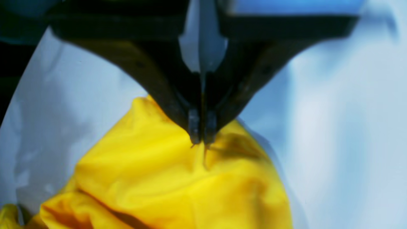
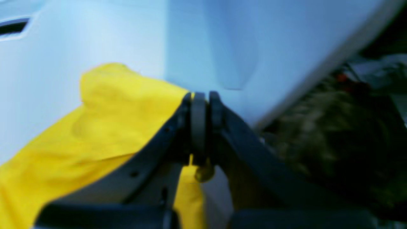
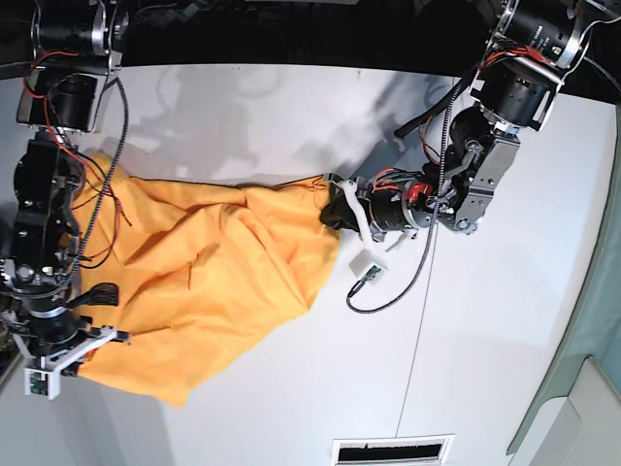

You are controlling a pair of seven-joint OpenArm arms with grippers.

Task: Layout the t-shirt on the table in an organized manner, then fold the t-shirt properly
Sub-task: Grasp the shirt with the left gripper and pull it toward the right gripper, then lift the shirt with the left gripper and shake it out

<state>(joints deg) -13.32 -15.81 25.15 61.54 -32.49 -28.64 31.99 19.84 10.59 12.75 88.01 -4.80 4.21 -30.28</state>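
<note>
The orange-yellow t-shirt [image 3: 204,282] lies crumpled and partly spread on the white table [image 3: 291,388]. In the base view my left gripper [image 3: 332,209] is shut on the shirt's right edge. In the left wrist view the left gripper [image 1: 202,140] has its fingertips pinched into a fold of the shirt [image 1: 165,178]. My right gripper [image 3: 97,342] is at the shirt's lower left edge. In the right wrist view the right gripper [image 2: 203,98] is shut on the shirt [image 2: 105,124], with a strip of yellow cloth showing between its fingers.
A dark seam line [image 3: 412,340] runs down the table. A slotted vent [image 3: 393,449] sits at the front edge. A cable loop [image 3: 388,286] hangs under the left wrist. Camouflage cloth [image 2: 334,143] lies beyond the table edge [image 2: 318,73] next to the right gripper.
</note>
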